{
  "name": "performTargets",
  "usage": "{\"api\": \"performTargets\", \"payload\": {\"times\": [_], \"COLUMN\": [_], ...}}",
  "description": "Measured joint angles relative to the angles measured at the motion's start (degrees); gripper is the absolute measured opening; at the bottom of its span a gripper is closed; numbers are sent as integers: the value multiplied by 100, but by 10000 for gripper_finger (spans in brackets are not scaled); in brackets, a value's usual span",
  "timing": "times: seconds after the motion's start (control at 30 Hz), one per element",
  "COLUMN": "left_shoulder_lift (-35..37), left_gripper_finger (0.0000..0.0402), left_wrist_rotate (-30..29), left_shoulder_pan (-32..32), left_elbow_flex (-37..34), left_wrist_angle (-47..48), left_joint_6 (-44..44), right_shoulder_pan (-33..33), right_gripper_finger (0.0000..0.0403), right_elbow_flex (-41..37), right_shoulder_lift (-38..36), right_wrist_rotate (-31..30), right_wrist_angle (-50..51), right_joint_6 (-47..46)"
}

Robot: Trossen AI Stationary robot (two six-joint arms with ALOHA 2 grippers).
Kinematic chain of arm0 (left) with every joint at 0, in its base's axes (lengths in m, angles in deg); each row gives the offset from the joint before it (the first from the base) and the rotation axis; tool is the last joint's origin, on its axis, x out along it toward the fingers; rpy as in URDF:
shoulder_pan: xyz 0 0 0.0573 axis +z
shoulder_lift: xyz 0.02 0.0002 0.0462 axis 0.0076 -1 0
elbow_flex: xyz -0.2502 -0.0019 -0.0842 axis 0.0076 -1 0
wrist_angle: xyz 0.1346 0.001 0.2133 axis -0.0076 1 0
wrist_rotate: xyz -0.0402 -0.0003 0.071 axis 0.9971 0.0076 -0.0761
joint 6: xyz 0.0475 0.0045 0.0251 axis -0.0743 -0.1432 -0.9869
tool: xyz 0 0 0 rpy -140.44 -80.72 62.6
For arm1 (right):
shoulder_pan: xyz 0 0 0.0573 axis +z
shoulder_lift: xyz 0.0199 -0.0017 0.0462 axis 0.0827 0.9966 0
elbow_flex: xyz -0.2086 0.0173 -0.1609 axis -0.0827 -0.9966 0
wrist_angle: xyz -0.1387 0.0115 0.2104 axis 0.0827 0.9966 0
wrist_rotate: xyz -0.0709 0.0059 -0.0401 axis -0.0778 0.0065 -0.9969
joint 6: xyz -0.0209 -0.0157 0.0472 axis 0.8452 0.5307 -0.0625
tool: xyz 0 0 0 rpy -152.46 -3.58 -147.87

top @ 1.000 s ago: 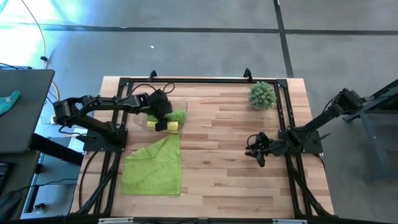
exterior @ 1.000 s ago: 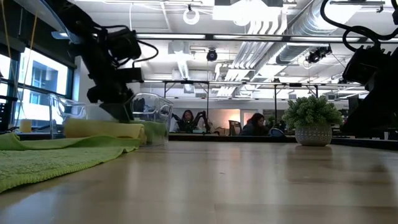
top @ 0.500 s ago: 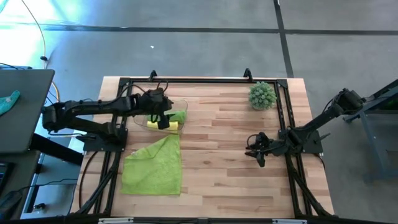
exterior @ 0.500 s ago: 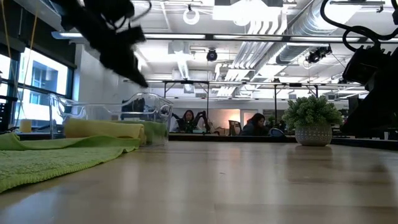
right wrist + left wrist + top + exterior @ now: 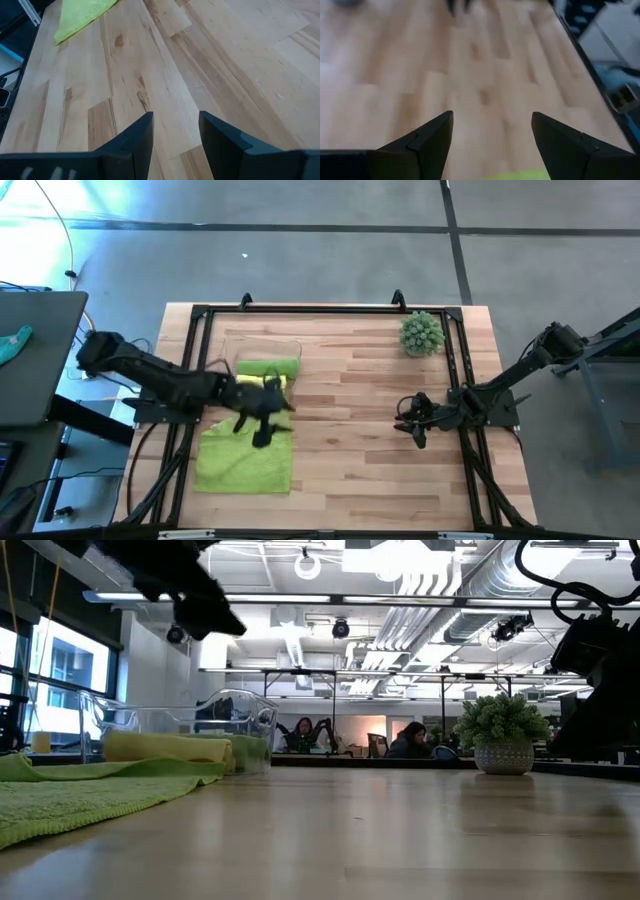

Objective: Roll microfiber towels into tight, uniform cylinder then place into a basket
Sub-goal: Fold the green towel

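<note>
Green flat towel point(image 5: 245, 455) lies directly under our left gripper point(image 5: 262, 420), jaws wide and empty, while the right gripper point(image 5: 413, 425), part-open and empty, waits well apart.

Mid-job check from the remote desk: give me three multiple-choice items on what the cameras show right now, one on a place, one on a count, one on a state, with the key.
1. Where is the flat lime green towel?
A. on the table in front of the basket
B. inside the basket
C. beside the plant

2. How many rolled towels lie at the basket?
A. none
B. two
C. four

3. How do the left gripper's jaws stand?
A. shut on a towel
B. open and empty
C. shut on the plant

Key:
1 A, the high view shows it spread on the wood, nearer the table's front edge than the clear tray.
2 B, a green roll and a yellow roll lie side by side there.
3 B, the left wrist view shows bare wood between the spread jaws.
</note>
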Motion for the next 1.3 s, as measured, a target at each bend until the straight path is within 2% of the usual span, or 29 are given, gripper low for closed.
{"api": "performTargets", "payload": {"times": [0.3,0.53,0.7,0.93,1.1,1.3], "left_shoulder_lift": [-936,-1528,-1960,-2174,-2478,-3193], "left_gripper_finger": [259,252,245,234,230,229], "left_wrist_rotate": [-12,-48,112,-295,-698,-800], "left_shoulder_pan": [-1328,-1790,-1999,-2034,-1968,-1704], "left_elbow_flex": [0,-3,1,14,2,19], "left_wrist_angle": [423,1252,1393,905,93,-1290], "left_joint_6": [878,1321,1570,1827,980,471], "right_shoulder_pan": [-1,-2,-2,0,-1,-2], "right_gripper_finger": [149,149,149,149,149,149], "right_elbow_flex": [0,0,0,0,0,0], "right_shoulder_lift": [0,0,0,0,0,0], "right_wrist_rotate": [0,0,0,0,0,-1], "right_wrist_angle": [17,18,17,19,19,21], "right_joint_6": [0,-1,0,0,-1,-1]}}
